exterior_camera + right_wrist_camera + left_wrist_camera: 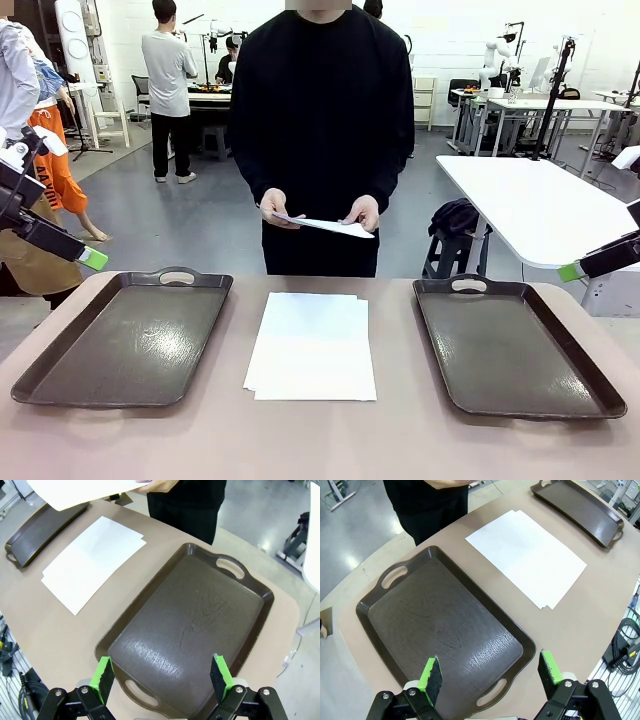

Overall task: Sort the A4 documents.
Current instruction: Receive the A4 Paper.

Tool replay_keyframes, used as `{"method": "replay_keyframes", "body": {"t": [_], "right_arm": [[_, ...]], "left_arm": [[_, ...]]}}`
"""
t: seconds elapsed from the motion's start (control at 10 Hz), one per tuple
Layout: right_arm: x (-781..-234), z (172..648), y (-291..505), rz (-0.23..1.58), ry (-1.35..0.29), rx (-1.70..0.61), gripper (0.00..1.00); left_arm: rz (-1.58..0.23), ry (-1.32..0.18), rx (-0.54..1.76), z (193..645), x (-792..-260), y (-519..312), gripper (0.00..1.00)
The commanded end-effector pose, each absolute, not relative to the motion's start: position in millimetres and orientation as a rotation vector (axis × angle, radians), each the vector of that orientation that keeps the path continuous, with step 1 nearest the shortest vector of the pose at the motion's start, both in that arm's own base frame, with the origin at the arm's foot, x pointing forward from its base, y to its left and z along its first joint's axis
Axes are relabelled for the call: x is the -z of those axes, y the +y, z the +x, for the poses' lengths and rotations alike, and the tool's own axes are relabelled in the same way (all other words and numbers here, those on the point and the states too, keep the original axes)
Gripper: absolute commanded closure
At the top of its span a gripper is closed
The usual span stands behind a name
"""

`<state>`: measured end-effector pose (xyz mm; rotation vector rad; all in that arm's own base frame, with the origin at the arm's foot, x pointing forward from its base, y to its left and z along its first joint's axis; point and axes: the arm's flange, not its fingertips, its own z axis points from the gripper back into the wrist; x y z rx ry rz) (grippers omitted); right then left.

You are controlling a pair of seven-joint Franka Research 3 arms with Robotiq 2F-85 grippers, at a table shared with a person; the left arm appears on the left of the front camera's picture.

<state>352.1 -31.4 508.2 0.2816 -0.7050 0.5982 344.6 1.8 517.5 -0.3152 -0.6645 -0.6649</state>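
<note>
the a4 documents (312, 345) lie in a loose white stack flat on the table (320, 440), edges a little fanned. they're out ahead of the left gripper (490, 674) and off to its right, and ahead of the right gripper (162, 674) off to its left, so squarely between the two. one more sheet (330, 226) is up in the air beyond the stack, held at both ends by the person's hands (275, 207), well past either gripper. now the trays: the left tray (445, 625), dark brown and glossy with a handle slot at each end, lies below and in front of the left gripper, near the stack. the right tray (195, 615), same make, lies below and in front of the right gripper, a strip of table between it and the paper. both grippers hang over their trays with jaws spread wide, green pads well apart, holding nothing, touching nothing.
</note>
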Motion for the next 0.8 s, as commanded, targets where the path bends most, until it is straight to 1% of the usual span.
{"method": "replay_keyframes", "body": {"t": [0.0,0.7], "right_arm": [[-506.8,352.8,-31.3,0.292,-0.704,-0.599,0.00],[-506.8,352.8,-31.3,0.292,-0.704,-0.599,0.00]], "left_arm": [[-0.320,-0.664,0.665,345.0,-516.8,2.3,0.00],[-0.320,-0.664,0.665,345.0,-516.8,2.3,0.00]]}}
